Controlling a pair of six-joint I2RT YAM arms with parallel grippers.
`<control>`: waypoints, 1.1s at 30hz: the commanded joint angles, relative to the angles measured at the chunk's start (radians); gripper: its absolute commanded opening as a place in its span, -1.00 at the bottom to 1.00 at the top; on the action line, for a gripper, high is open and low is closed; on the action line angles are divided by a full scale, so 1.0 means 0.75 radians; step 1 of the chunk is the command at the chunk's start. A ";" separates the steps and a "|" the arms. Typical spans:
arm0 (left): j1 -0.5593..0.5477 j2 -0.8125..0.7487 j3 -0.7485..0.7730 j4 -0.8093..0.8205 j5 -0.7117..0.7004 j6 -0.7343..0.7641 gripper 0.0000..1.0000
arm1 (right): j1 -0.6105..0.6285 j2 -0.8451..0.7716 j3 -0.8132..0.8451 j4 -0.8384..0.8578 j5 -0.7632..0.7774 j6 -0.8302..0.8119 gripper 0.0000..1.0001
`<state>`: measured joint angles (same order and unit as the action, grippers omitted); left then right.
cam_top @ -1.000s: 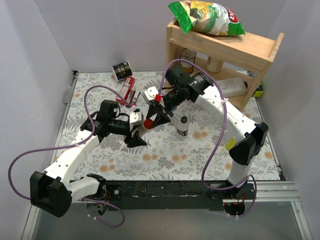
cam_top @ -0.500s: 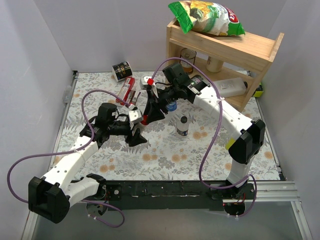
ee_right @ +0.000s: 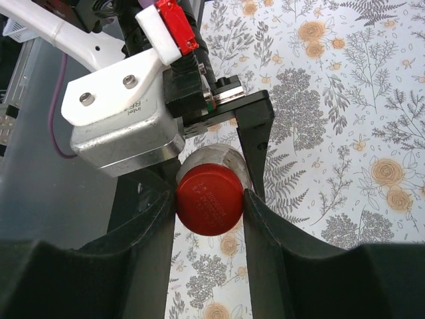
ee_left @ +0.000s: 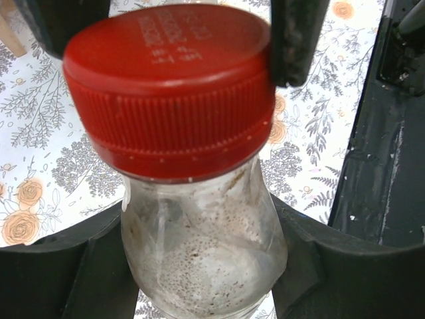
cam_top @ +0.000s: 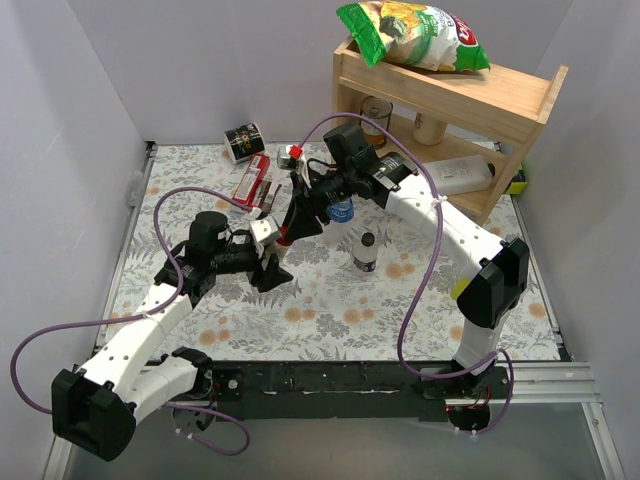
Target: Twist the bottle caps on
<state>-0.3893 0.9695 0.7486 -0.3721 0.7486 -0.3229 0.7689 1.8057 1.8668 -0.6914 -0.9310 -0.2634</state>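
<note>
My left gripper [cam_top: 272, 266] is shut on a clear bottle [ee_left: 202, 256], holding it by the shoulder just below the neck [ee_left: 202, 266]. A red cap [ee_left: 169, 86] sits on that bottle's neck. My right gripper [cam_top: 288, 232] is shut on the red cap from above, one finger on each side [ee_right: 209, 199]. A second bottle with a black cap [cam_top: 366, 250] stands on the mat to the right. A third bottle with a blue cap [cam_top: 343, 210] stands partly behind my right arm.
A wooden shelf [cam_top: 450, 95] stands at the back right with a chip bag [cam_top: 415, 30] on top and a jar [cam_top: 377, 110] inside. A white flat bottle [cam_top: 462, 175] lies at its foot. A red packet [cam_top: 250, 180] and a black roll [cam_top: 241, 140] lie at the back left.
My right wrist has turned around the red cap and shifted a little left. My left gripper moved slightly toward the back with the bottle still in its grip.
</note>
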 commanded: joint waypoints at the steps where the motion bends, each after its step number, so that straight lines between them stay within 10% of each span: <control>1: 0.008 -0.072 0.008 0.208 0.057 -0.066 -1.00 | 0.028 0.014 -0.020 -0.052 -0.029 0.093 -0.23; 19: 0.014 -0.063 -0.014 0.283 0.020 -0.156 -1.00 | 0.028 0.075 0.006 -0.052 -0.082 0.149 0.24; 27: 0.016 -0.053 -0.031 0.275 0.014 -0.158 -1.00 | 0.020 0.071 0.012 -0.015 -0.160 0.118 -0.53; 28: 0.016 -0.051 -0.037 0.269 -0.008 -0.158 -0.78 | 0.018 0.069 0.018 -0.015 -0.160 0.102 -0.68; 29: 0.016 -0.053 -0.041 0.271 -0.022 -0.167 0.01 | 0.016 0.069 0.033 -0.037 -0.154 0.083 -0.75; 31: 0.016 -0.055 -0.059 0.269 -0.075 -0.169 0.96 | 0.012 0.071 0.063 -0.072 -0.125 0.045 -0.81; 33: 0.016 -0.068 -0.072 0.245 -0.123 -0.146 0.96 | -0.002 0.065 0.078 -0.137 -0.105 -0.029 -0.88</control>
<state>-0.3813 0.9512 0.7109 -0.2218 0.7315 -0.4587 0.7734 1.8626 1.8698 -0.7143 -0.9760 -0.2115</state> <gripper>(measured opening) 0.932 0.518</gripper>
